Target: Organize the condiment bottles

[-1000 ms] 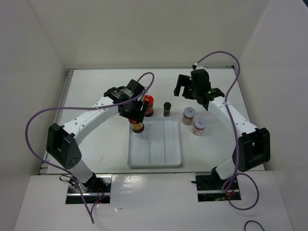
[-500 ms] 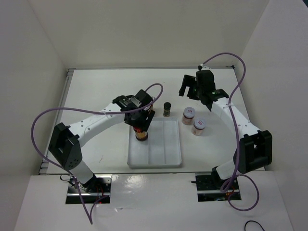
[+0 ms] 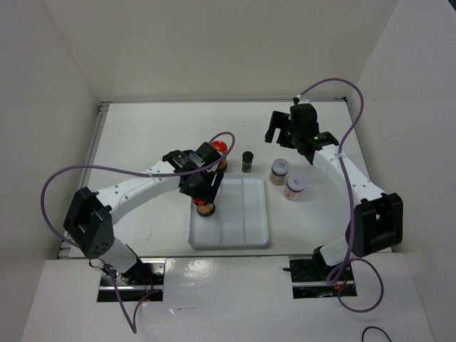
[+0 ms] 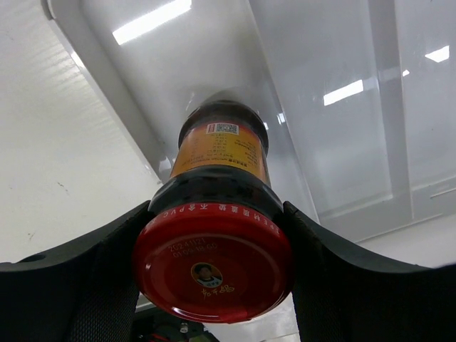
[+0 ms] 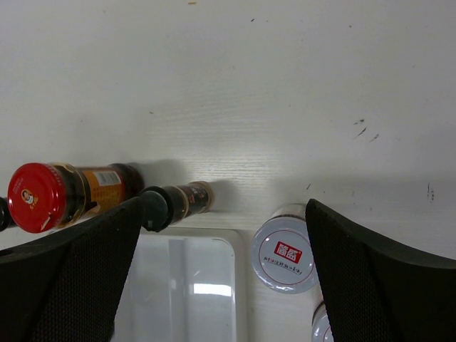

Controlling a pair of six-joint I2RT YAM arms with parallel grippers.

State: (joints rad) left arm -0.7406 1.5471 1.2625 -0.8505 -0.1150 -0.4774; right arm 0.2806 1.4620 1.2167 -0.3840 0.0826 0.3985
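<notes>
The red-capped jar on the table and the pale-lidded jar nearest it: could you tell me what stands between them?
One slim black-capped jar stands between the red-capped jar and the pale-lidded jar, seen clearest in the top view.

I'm running this in a robotics lab cell — plain white panels [image 3: 214, 50] wall in a white table [image 3: 142, 135] on three sides, the left arm [image 3: 135, 187] and right arm [image 3: 349, 174] sit bolted at its near edge, purple cables [image 3: 331, 79] looping loose.
</notes>
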